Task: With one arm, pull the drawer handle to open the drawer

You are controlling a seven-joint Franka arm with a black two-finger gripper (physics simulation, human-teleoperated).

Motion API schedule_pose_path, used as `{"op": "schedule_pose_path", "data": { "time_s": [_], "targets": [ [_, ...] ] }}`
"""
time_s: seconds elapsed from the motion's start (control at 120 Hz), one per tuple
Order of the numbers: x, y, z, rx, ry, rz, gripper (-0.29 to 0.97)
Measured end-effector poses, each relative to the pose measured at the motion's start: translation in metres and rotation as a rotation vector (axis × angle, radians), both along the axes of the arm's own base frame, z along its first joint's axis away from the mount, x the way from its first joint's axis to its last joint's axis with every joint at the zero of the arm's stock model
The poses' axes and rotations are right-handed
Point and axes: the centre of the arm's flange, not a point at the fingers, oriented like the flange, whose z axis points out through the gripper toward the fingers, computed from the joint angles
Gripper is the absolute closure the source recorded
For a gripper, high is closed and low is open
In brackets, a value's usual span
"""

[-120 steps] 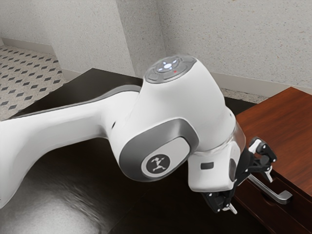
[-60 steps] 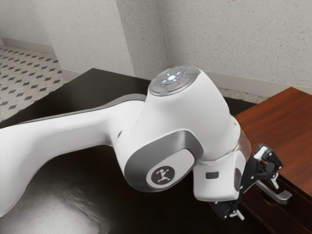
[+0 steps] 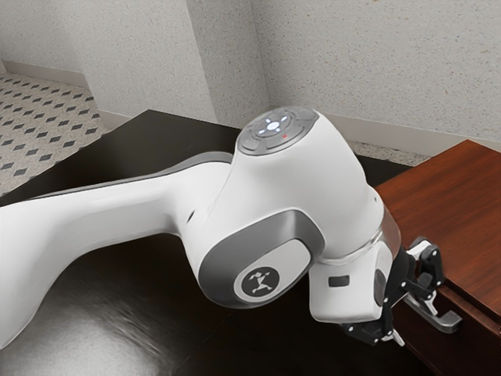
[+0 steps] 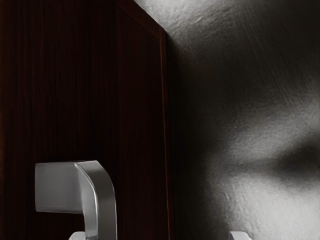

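A red-brown wooden cabinet [image 3: 454,196] stands at the exterior view's right, its drawer front [image 4: 60,100] facing my hand. The silver drawer handle [image 3: 440,316] sticks out from that front; its bent end [image 4: 92,192] appears close up in the wrist view. My black gripper [image 3: 409,298] is at the handle, fingers standing wide apart, one above the bar and one below it. The bar runs between them, and the gripper is open. The gripper hides the handle's near end. I cannot tell how far out the drawer stands.
The cabinet rests on a dark glossy table [image 3: 117,298] that stretches to the exterior view's left. My bulky white arm [image 3: 258,211] crosses over the table. A speckled wall [image 3: 376,55] and a tiled floor [image 3: 39,110] lie behind.
My hand has moved right and down, closing in on the handle so that its fingers now straddle the bar. The finger spread looks narrower.
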Motion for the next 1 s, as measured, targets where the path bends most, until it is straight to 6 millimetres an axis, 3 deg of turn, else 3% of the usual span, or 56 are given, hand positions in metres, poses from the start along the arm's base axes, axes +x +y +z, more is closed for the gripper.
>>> {"op": "schedule_pose_path", "data": {
  "time_s": [1.0],
  "targets": [
    [-0.021, 0.025, 0.005, 0.088, 0.159, 0.054, 0.56]
  ]
}}
